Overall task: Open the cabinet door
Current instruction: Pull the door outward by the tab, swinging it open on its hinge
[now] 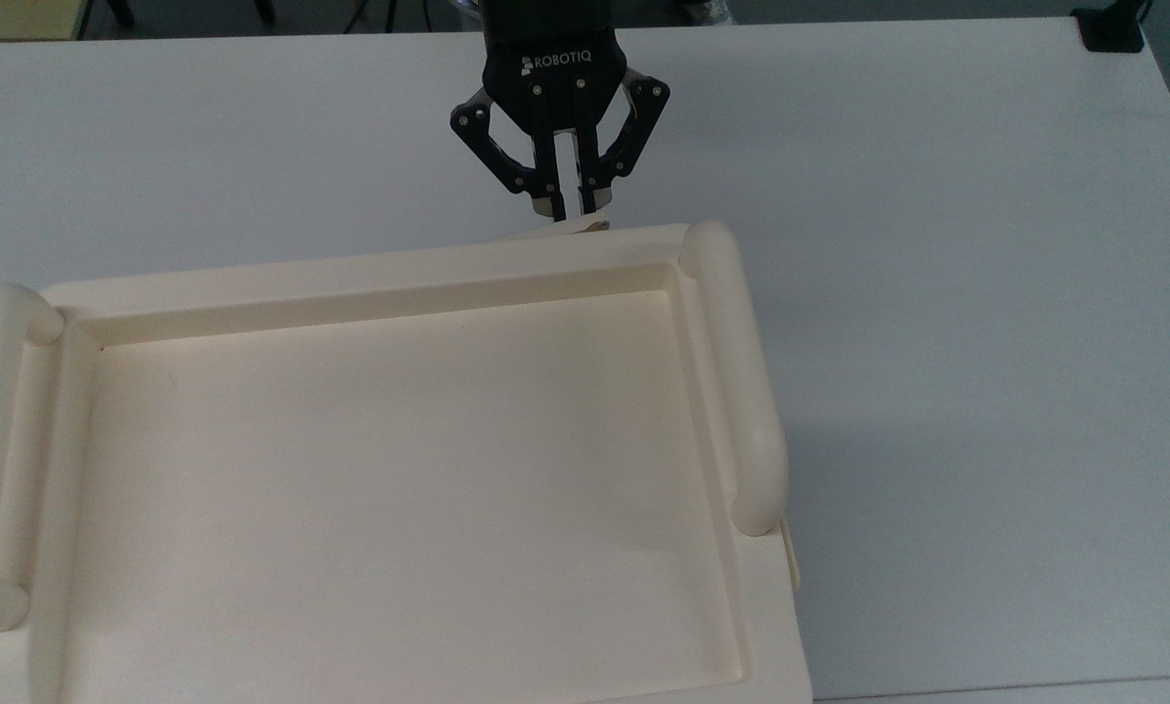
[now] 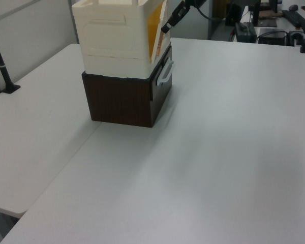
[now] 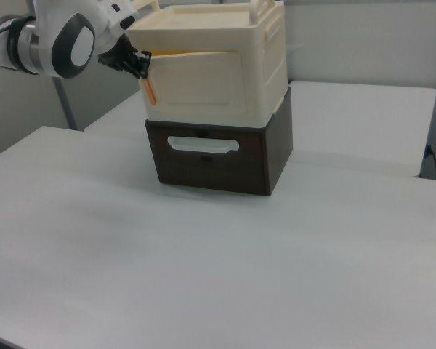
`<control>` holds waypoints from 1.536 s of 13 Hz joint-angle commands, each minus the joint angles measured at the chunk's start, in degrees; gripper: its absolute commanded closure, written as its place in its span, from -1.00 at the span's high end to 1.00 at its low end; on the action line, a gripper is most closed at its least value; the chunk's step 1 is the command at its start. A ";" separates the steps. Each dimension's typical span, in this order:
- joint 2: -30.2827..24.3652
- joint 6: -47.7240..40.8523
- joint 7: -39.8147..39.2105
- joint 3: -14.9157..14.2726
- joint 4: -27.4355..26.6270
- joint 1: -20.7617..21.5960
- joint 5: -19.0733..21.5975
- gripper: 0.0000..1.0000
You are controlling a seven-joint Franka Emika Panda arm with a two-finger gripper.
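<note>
The cream cabinet (image 1: pixel 350 269) shows its recessed top from above, with a rounded rail (image 1: pixel 736 381) on each side. In the right view the cabinet (image 3: pixel 265 65) stands on a dark box. The cabinet door (image 3: pixel 203 81) is its front panel, swung slightly out at the right view's left edge, with an orange strip (image 3: pixel 151 91) showing in the gap. My gripper (image 1: pixel 570 208) is shut on that free edge of the door (image 1: pixel 570 229), just beyond the cabinet's far rim in the top view. The gripper (image 2: pixel 168 26) also appears at the cabinet's upper corner in the left view, and again (image 3: pixel 139 64) in the right view.
The cabinet rests on a dark brown drawer unit (image 3: pixel 218 163) with a white handle (image 3: pixel 202 144), on a white table (image 1: pixel 936 293). A black pole (image 2: pixel 2 66) is clamped at the left view's left. A black clamp (image 1: pixel 1112 29) sits at the table's far corner.
</note>
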 commanded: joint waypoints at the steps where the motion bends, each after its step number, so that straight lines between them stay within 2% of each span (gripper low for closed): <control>1: -1.15 -5.79 -3.92 -1.30 -2.38 -2.55 -0.39 -0.71; 4: -2.11 -11.33 -6.73 -1.30 -2.29 -3.78 -0.39 -0.02; 5: -2.55 -12.30 -7.35 -1.38 -2.29 -4.39 -0.31 0.30; 7: -3.43 -14.84 -7.44 -1.38 -2.29 -5.35 -0.31 0.57; 9: -5.01 -19.31 -9.98 -1.30 -2.20 -7.37 -0.39 0.69; 11: -7.55 -26.51 -16.46 -1.38 -1.77 -10.18 -0.22 0.73; 14: -8.09 -37.34 -25.79 -2.17 2.27 -14.75 0.22 0.75; 16: -8.53 -37.53 -27.57 -4.54 2.28 -15.29 0.31 0.82; 17: -8.71 -37.53 -28.88 -6.20 2.28 -15.47 0.22 0.96; 20: -8.71 -38.58 -29.59 -9.46 4.38 -17.22 0.22 1.00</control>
